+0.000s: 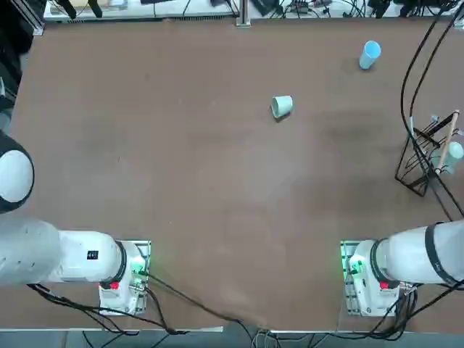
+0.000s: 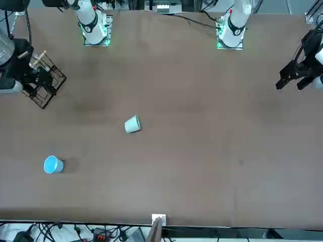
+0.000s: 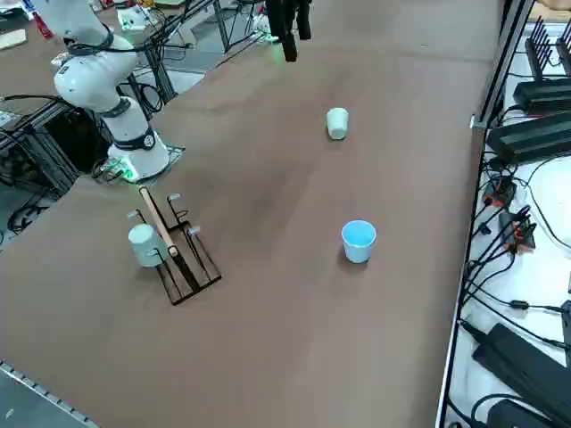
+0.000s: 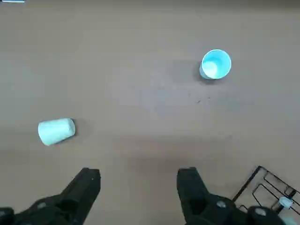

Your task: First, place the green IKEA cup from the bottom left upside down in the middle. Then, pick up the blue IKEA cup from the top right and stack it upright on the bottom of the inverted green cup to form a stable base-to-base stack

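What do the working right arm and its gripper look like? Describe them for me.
The right arm is smooth, glossy white with rounded segments and dark grey bands at the joints; black cables run along it. Its base carries a red button-like spot and glows green. The right gripper is matte black, with two blocky, tapering jaws bearing small silvery round screw heads.

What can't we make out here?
- Right gripper, open above the table: beyond top view's edge.
- Pale mint-green plastic cup at the black wire rack: behind right arm, front view.
- Sky-blue plastic cup's underside: against the table, all views.
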Controlling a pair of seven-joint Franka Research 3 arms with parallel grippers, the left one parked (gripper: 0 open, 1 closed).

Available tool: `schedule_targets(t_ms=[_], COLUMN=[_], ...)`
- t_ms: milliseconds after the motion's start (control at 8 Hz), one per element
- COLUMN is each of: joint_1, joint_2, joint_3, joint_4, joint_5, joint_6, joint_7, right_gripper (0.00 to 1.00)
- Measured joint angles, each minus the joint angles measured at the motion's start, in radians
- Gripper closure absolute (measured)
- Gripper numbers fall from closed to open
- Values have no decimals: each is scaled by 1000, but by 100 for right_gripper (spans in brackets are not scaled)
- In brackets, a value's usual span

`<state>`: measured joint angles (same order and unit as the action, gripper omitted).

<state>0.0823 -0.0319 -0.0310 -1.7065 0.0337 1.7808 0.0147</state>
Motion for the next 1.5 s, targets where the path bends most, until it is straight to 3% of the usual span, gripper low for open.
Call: schedule_targets(t_ms=[500, 1000, 1250, 1500], joint_1=[7, 100, 145, 199], joint_2=[6, 75, 134, 206], joint_3=[3, 28, 66, 76], joint_4=[-5, -8, -9, -8], joint_5=[20, 29, 30, 30], joint_6=[-14, 44, 103, 189], joint_7=[1, 1, -70, -253], right_gripper=[0, 0, 0, 0])
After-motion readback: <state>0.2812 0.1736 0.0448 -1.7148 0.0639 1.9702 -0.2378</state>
